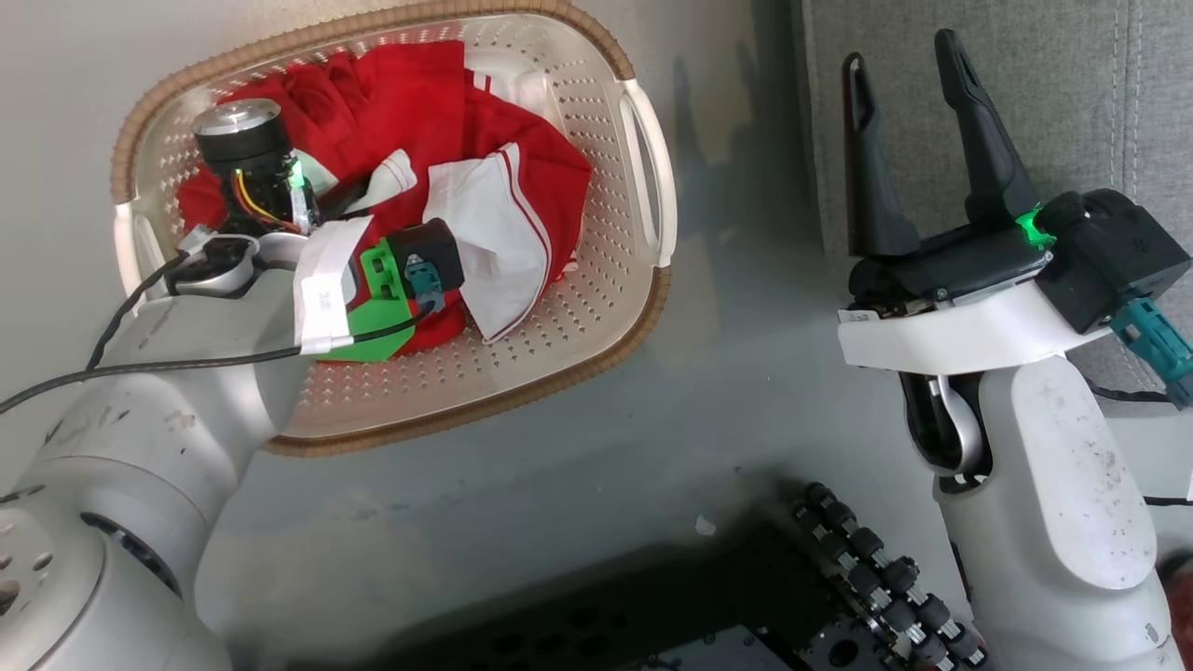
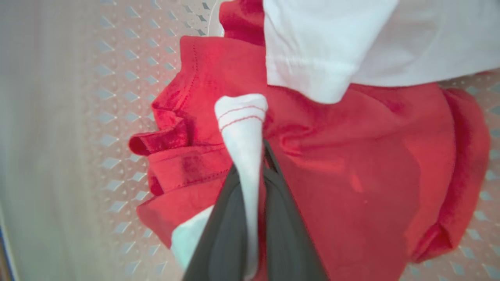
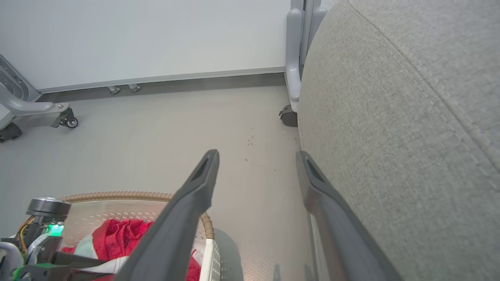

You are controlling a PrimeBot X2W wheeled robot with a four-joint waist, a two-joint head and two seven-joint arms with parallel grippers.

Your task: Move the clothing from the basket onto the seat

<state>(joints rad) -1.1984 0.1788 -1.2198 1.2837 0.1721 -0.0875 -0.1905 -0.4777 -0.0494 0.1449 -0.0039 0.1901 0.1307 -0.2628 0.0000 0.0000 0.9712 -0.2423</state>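
Clothing (image 1: 485, 158), red and white, lies heaped in the basket (image 1: 643, 158) on the smooth grey floor (image 1: 559, 447). The left gripper (image 2: 252, 162) has its fingers clamped on a white part of it inside the basket. The right gripper (image 1: 902, 51) holds its fingers apart and empty beside the basket, near the grey seat (image 1: 1072, 93). A white wall (image 3: 156, 35) stands beyond.

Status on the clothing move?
Done: nothing visible on the seat. In hand: left gripper is shut on a white fold of the clothing, down in the basket. Left: lift it out, carry it to the seat, release, then repeat; right gripper is open.
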